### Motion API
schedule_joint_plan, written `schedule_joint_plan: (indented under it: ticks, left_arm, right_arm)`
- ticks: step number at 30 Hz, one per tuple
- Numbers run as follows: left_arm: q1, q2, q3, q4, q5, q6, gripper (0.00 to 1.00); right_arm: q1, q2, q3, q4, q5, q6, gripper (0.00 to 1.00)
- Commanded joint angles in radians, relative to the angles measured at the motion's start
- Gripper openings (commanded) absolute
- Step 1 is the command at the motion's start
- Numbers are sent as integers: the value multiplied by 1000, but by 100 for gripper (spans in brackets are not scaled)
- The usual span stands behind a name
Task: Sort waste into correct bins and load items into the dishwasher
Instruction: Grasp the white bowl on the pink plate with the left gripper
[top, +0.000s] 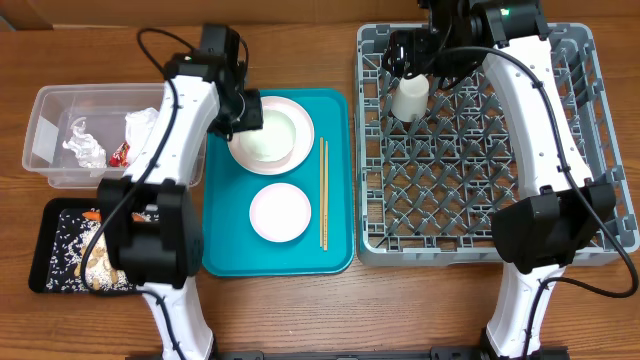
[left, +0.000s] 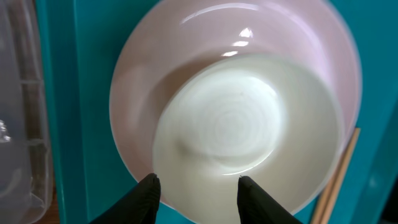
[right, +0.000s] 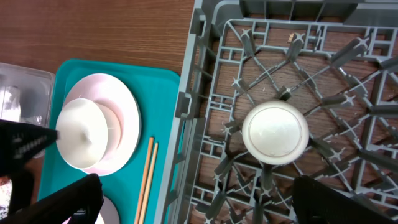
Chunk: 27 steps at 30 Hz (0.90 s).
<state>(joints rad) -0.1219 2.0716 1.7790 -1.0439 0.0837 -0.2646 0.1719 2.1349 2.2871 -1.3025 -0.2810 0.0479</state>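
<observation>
The left gripper (top: 243, 112) sits at the upper left of the teal tray (top: 335, 240), right at the edge of the upper bowl (top: 268, 135). This bowl rests on the pink-white plate (top: 306, 124). In the left wrist view its fingers (left: 144, 199) stand partway apart at the bottom of the frame. One finger is at the bowl's near rim and the other is over its inside. Whether they pinch the rim cannot be told.

The lower bowl (top: 279, 212) lies alone in the middle of the teal tray, just below the plate. The chopsticks (top: 323, 195) lie side by side along the tray's right edge, running up and down the frame.

The right gripper (top: 412, 60) hangs over the upper left part of the grey rack (top: 470, 180). Its jaws are spread wide and hold nothing. The cup (top: 410, 98) stands among the rack's pegs just below it. In the right wrist view the cup sits between and beyond the two spread fingers, touching neither.

At the upper left of the frame, the clear tub (top: 45, 150) holds crumpled tissue (top: 82, 145) and a red wrapper (top: 120, 153). Below it, at the lower left, the black tray (top: 40, 250) holds white rice scraps (top: 68, 250), tan peanuts (top: 100, 265) and an orange carrot piece (top: 93, 214). The left arm partly covers it.
</observation>
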Motion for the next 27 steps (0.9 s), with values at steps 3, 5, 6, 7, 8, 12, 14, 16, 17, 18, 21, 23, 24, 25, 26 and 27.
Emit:
schedule_joint_plan:
  ticks: [3, 5, 6, 7, 8, 12, 14, 16, 17, 18, 21, 23, 24, 25, 26, 27]
  left_arm:
    - [10, 93, -13, -29, -13, -21, 40]
    - [10, 99, -13, -26, -15, -21, 41]
    - [10, 100, -13, -25, -18, -21, 41]
    - [10, 100, -13, -24, -23, -21, 41]
    - [10, 100, -13, -24, -30, -21, 41]
    - [10, 99, -12, -17, -35, -21, 41]
    - [10, 97, 1, -19, -35, -21, 41]
    - [10, 91, 20, -21, -35, -21, 42]
    - [10, 86, 34, -24, -35, -21, 42]
    - [10, 85, 47, -26, -35, -21, 43]
    - [10, 78, 97, -50, -47, -19, 45]
    - [11, 77, 120, -73, -76, -19, 46]
    - [11, 77, 124, -79, -95, -19, 47]
    - [11, 77, 124, -83, -115, -19, 47]
    - [11, 77, 124, -89, -134, -19, 47]
    - [11, 77, 121, -92, -147, -19, 47]
  right_arm:
    - [2, -8, 16, -13, -8, -4, 100]
    - [2, -8, 16, -13, -8, -4, 100]
    - [2, -8, 16, -13, -8, -4, 100]
    - [2, -8, 16, -13, -8, -4, 100]
    - [2, -8, 16, -15, -8, -4, 100]
    - [2, -8, 16, -16, -8, -4, 100]
    - [2, -8, 16, -16, -8, -4, 100]
    - [2, -8, 16, -16, -8, -4, 100]
    - [2, -8, 16, -16, -8, -4, 100]
    - [2, -8, 16, -16, -8, -4, 100]
    - [2, -8, 16, -16, -8, -4, 100]
    - [2, -8, 16, -19, -8, -4, 100]
    - [2, -8, 16, -20, -8, -4, 100]
    - [2, -8, 16, -22, -8, -4, 100]
    - [2, -8, 16, -23, -8, -4, 100]
    - [2, -8, 16, -24, -8, -4, 100]
